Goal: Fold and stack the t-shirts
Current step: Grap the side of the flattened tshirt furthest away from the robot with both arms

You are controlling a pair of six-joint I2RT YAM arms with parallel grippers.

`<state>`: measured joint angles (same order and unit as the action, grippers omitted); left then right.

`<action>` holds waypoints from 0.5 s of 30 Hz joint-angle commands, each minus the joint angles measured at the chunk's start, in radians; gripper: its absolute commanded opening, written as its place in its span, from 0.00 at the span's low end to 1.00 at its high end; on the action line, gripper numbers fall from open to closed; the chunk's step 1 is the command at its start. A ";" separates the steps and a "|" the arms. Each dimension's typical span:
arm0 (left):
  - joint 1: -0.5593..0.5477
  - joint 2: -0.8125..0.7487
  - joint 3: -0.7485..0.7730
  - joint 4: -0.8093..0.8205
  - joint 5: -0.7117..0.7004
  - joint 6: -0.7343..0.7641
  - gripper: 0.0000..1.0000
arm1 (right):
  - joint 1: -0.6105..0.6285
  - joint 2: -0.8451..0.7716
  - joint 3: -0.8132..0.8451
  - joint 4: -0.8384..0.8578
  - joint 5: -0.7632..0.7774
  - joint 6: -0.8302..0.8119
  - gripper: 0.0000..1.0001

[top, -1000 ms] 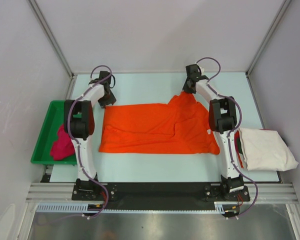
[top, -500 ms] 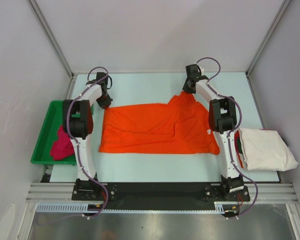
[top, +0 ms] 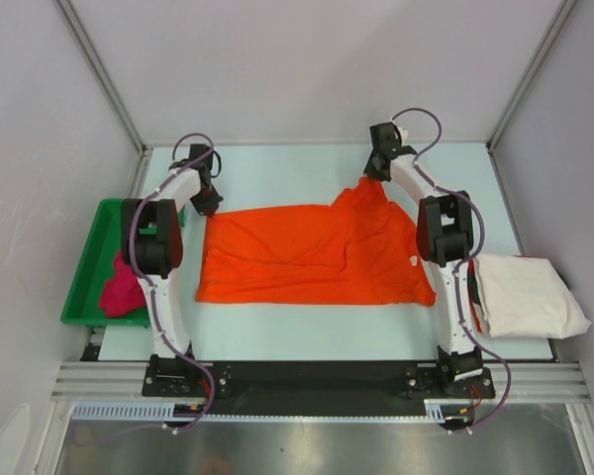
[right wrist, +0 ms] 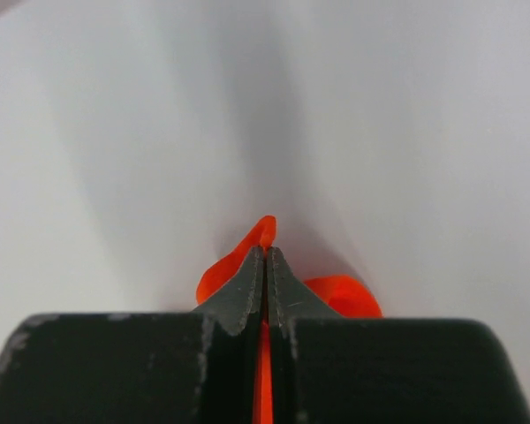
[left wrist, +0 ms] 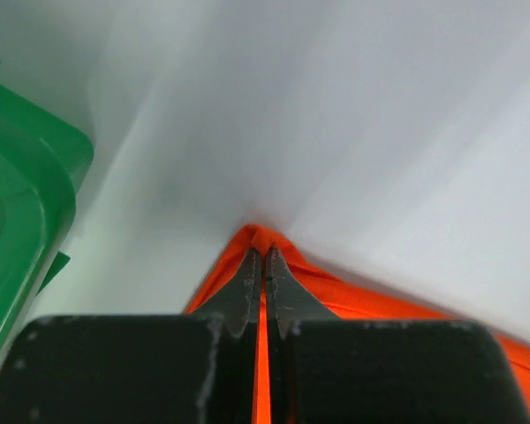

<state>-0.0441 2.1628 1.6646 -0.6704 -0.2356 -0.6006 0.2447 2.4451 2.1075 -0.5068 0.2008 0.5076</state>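
The left tool has just closed. A second ago its jaws stood apart over the far left corner of the orange t-shirt, and now they are clenched on that corner. The right tool has not changed: it stays clenched on the far right part of the same shirt, where the cloth rises into a small peak. Both far corners are now held, so I judge that the next step is to carry the far edge toward the near edge (the fold itself is not yet begun).

The orange t-shirt lies spread in the middle of the worktop, between the two arms. The magenta t-shirt lies crumpled in the green tray at the left. The off-white t-shirt, already folded, rests at the right edge.

The top view gives this whole layout, but the jaws are too small there to judge. The wrist views settle it. The left wrist view shows a thin orange strip between the shut fingers. The right wrist view shows the same pinch, with a tip of orange cloth beyond the fingertips.
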 commanded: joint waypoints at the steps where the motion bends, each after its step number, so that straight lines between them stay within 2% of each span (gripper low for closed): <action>1: 0.009 -0.126 -0.006 0.023 0.018 0.016 0.00 | 0.001 -0.162 0.000 0.016 0.048 -0.012 0.00; 8: 0.003 -0.193 -0.046 0.026 0.038 0.015 0.00 | 0.002 -0.289 -0.105 0.040 0.072 -0.020 0.00; 15: -0.033 -0.303 -0.161 0.048 0.012 0.035 0.00 | 0.005 -0.489 -0.337 0.080 0.130 -0.009 0.00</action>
<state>-0.0547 1.9606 1.5608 -0.6483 -0.2066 -0.5926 0.2459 2.0933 1.8488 -0.4614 0.2749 0.4999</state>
